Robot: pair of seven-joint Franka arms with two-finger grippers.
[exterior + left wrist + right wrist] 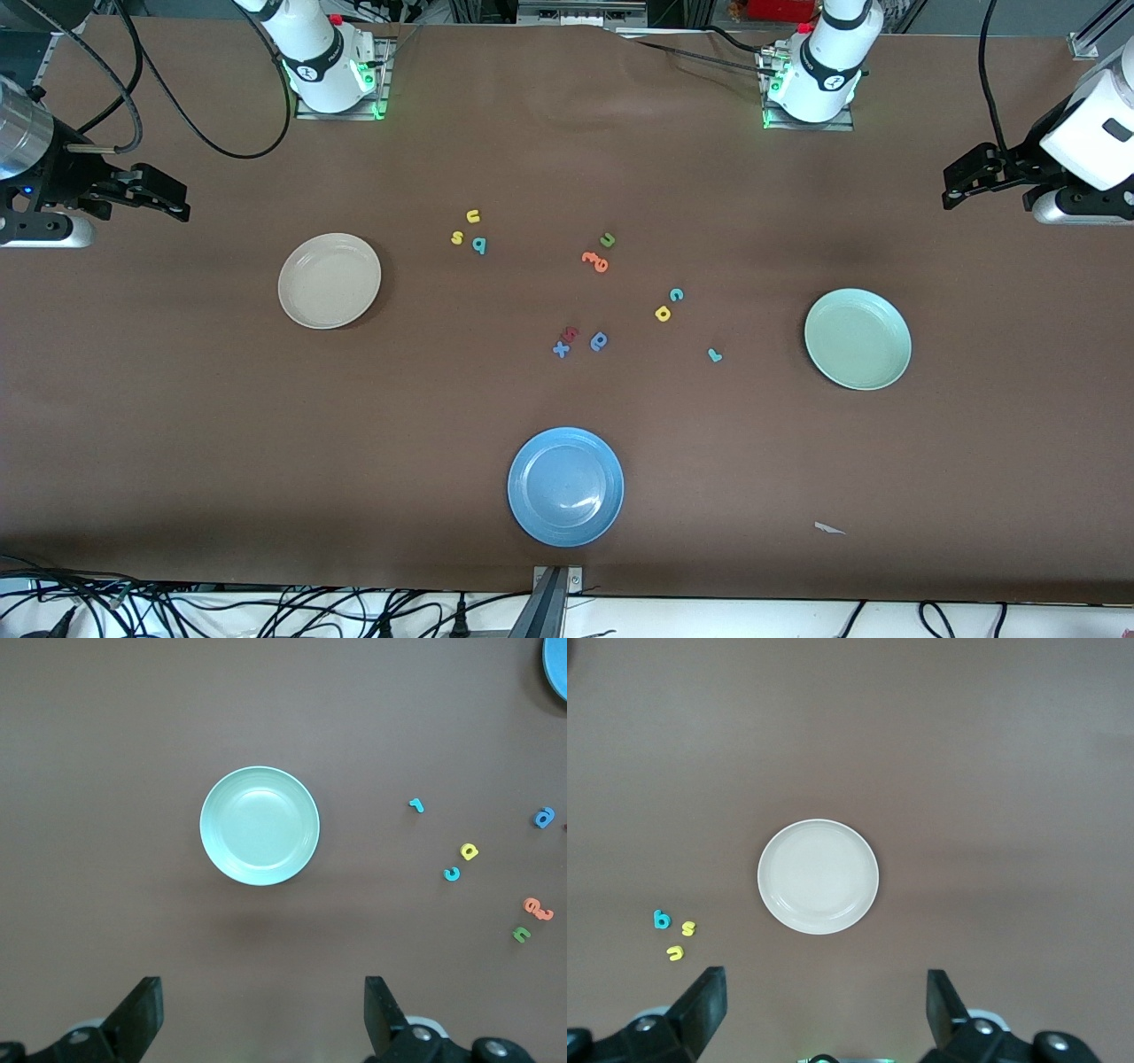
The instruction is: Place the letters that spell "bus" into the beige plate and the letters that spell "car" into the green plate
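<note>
The brown table [567,159] fills nearly the whole front frame. Three plates lie on it, and all three hold nothing. The blue plate [565,486] sits at lower centre. The green plate [858,338] is at middle height toward the left arm's end; the beige plate [330,280] lies at middle height toward the right arm's end.

The left gripper [961,184] hangs at the upper right edge of the frame, up in the air over the table's end, fingers [142,1014] spread wide with nothing between them. The right gripper [168,197] is at the upper left edge, likewise spread wide and holding nothing. Both arms wait.

The small letters lie on bare table in the middle of the frame. Upper centre, beside the beige plate: yellow "u" [473,215], yellow "s" [457,237] and teal "b" [479,245], close together. Nearer the green plate: teal "c" [677,294], yellow "a" [663,314] just beside it, and teal "r" [715,355] lower still. Between these groups lie a green letter [608,239], orange letters [596,260], a darker blue letter [600,341], a red letter [571,333] and a blue "x" [561,349].
</note>
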